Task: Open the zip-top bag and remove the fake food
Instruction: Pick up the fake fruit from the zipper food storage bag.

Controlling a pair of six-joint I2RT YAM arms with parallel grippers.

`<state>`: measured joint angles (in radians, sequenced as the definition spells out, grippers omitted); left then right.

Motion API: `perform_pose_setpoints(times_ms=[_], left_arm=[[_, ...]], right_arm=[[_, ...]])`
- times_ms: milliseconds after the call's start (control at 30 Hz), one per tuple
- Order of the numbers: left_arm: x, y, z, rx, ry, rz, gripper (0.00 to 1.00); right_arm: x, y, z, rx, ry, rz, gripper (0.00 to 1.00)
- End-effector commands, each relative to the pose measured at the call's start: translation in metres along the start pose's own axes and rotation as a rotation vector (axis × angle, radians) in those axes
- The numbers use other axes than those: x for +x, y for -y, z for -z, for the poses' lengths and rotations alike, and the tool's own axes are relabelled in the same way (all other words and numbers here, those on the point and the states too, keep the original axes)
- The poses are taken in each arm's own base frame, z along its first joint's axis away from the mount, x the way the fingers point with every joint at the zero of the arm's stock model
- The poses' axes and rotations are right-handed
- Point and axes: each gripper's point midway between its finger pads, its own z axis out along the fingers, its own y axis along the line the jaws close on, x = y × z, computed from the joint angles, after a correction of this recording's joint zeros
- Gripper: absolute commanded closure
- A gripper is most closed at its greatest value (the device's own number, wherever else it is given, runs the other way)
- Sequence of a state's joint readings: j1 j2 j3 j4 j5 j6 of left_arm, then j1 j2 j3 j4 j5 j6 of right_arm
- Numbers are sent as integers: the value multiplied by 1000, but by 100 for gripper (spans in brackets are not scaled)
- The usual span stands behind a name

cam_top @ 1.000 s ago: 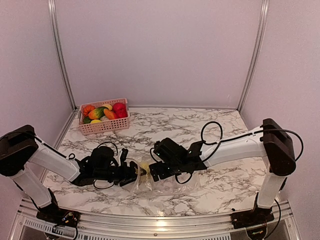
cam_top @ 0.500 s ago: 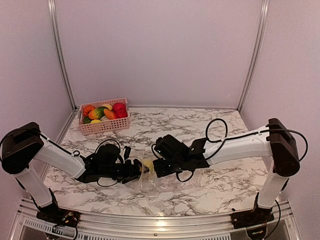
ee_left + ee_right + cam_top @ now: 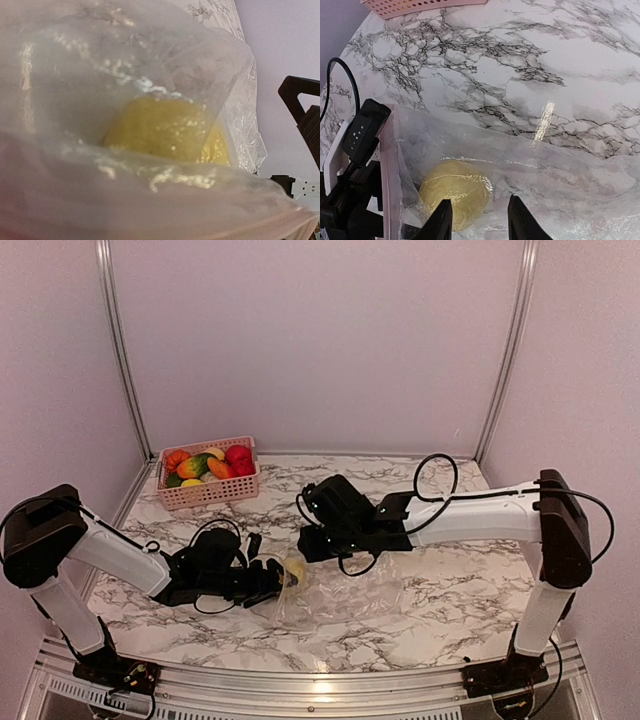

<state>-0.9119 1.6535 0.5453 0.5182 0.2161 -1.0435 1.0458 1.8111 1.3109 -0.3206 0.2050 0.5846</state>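
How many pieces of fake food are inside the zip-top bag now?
1. A yellow piece of fake food lies inside the zip-top bag, at its left end in the top view. The crinkled plastic may hide others.

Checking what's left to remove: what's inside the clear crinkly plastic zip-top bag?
One round yellow toy fruit sits near the mouth of the bag. Crinkled, glaring plastic hides its underside.
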Motion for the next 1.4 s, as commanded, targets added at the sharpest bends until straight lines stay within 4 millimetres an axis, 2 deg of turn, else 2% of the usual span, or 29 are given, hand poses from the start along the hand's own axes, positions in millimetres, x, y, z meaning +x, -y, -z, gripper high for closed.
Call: perform_pose_setpoints(times_ms=[0, 233, 467, 700, 900, 1033, 1200, 1367], left_arm=[[2, -2, 1, -13, 0, -17, 19], [1, -2, 1, -12, 5, -16, 19], [1, -2, 0, -13, 5, -15, 18], [0, -6, 0, -40, 9, -24, 16], [-1, -8, 0, -54, 11, -28, 14], [-3, -9, 0, -61, 18, -30, 10], [-3, -9, 0, -66, 19, -29, 11], [0, -13, 0, -77, 11, -26, 20]], right_arm=[[-8, -5, -17, -40, -8, -13, 65], [2, -5, -38, -37, -44, 2, 69], [14, -1, -54, -22, -74, 27, 65], [27, -1, -54, -18, -100, 66, 58], [36, -14, -54, -63, -117, 93, 53], [44, -19, -55, -72, -138, 109, 51], [49, -16, -55, -59, -148, 100, 55], [45, -16, -53, -59, -139, 91, 58]])
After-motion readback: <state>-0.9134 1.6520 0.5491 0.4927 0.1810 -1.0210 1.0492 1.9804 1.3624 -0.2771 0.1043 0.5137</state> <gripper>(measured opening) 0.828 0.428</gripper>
